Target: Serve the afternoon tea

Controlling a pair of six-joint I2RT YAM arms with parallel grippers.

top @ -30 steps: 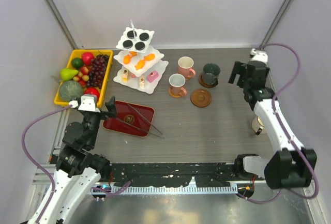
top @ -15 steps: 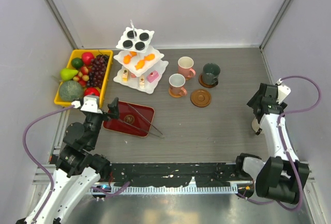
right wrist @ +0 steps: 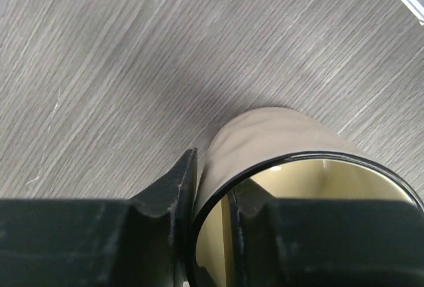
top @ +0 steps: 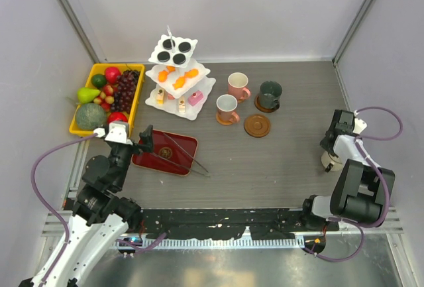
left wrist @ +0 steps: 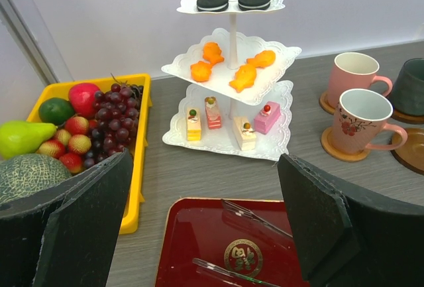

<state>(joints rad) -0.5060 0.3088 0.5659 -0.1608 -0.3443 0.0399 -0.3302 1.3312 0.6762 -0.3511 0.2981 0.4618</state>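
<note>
The white three-tier stand holds black, orange and pink/cream pastries at the back left. Two pink mugs and a green mug sit on brown coasters beside it. One more coaster lies bare. The beige mug stands at the table's right edge, mostly hidden under the arm in the top view. My right gripper is shut on its rim, one finger outside the wall and one inside. My left gripper hangs open over the red tray, holding nothing.
Metal tongs lie on the red tray. A yellow tray of fruit sits at the far left, next to the stand. The right wall runs close beside the beige mug.
My right arm swung from near the green mug back to the table's right edge, came down over the beige mug and closed on its rim. The left arm barely moved.
</note>
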